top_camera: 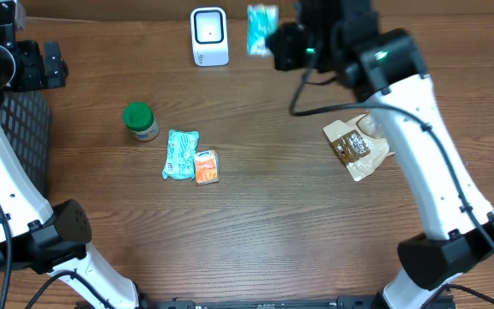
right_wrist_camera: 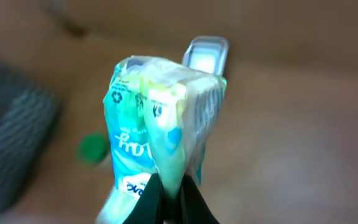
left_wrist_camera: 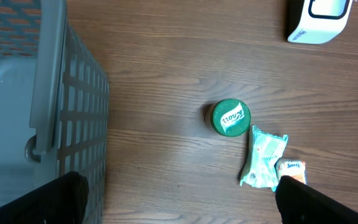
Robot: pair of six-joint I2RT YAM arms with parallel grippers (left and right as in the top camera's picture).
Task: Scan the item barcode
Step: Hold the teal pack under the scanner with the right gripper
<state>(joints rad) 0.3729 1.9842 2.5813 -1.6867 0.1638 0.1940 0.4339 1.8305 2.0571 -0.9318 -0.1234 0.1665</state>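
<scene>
My right gripper (top_camera: pixel 274 43) (right_wrist_camera: pixel 173 199) is shut on the lower edge of a teal and white packet (top_camera: pixel 262 29) (right_wrist_camera: pixel 160 118), held up in the air at the back of the table. The white barcode scanner (top_camera: pixel 209 36) (right_wrist_camera: pixel 205 56) stands just left of the packet in the overhead view and shows behind it in the right wrist view. No barcode shows on the packet. My left gripper (top_camera: pixel 51 65) (left_wrist_camera: pixel 179 199) is wide open with nothing between its fingers, at the far left beside the grey basket (top_camera: pixel 26 129) (left_wrist_camera: pixel 48 93).
On the table lie a green-lidded jar (top_camera: pixel 141 120) (left_wrist_camera: pixel 230 117), a second teal packet (top_camera: pixel 180 154) (left_wrist_camera: pixel 265 157) and an orange packet (top_camera: pixel 206 166) (left_wrist_camera: pixel 291 169) beside it. A brown crinkled packet (top_camera: pixel 358 148) lies at the right under my right arm.
</scene>
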